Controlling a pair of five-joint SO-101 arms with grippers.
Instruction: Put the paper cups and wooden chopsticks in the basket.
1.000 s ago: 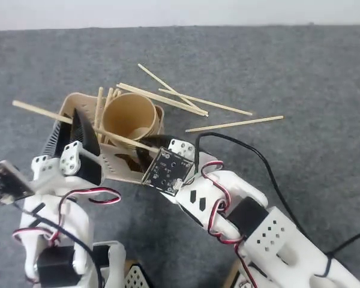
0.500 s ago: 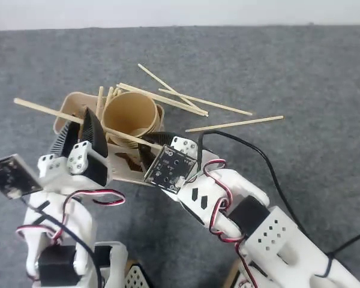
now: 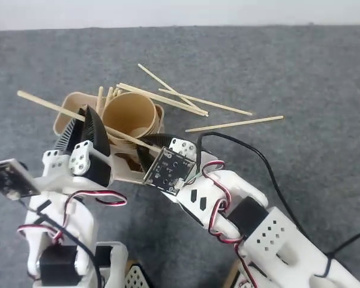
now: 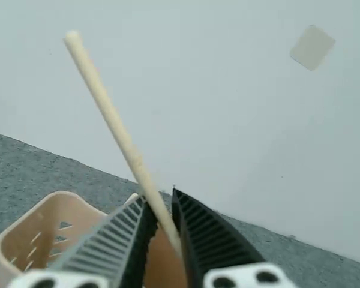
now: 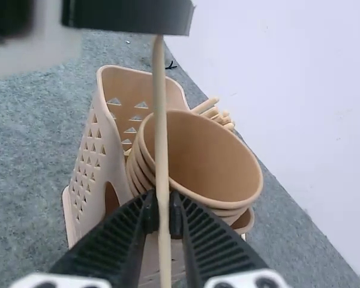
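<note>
Clamping one chopstick point(image 3: 48, 105), left gripper point(image 4: 159, 207) and right gripper point(image 5: 161, 204) meet at basket point(image 5: 96, 156).

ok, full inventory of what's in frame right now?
beige perforated plastic basket: one, beige, on the mat in front of both arms
brown paper cups: nested stack, exact count unclear, brown, inside the basket
stowed wooden chopsticks: a few, pale wood, in the basket beside the cups
loose wooden chopsticks: about five, pale wood, on the mat beyond the basket
long wooden chopstick: one, pale wood, held across the top of the basket
grey mat: one, grey, covers the table
left hand: one, black, shut on the long wooden chopstick
right hand: one, black, shut on the same chopstick
</note>
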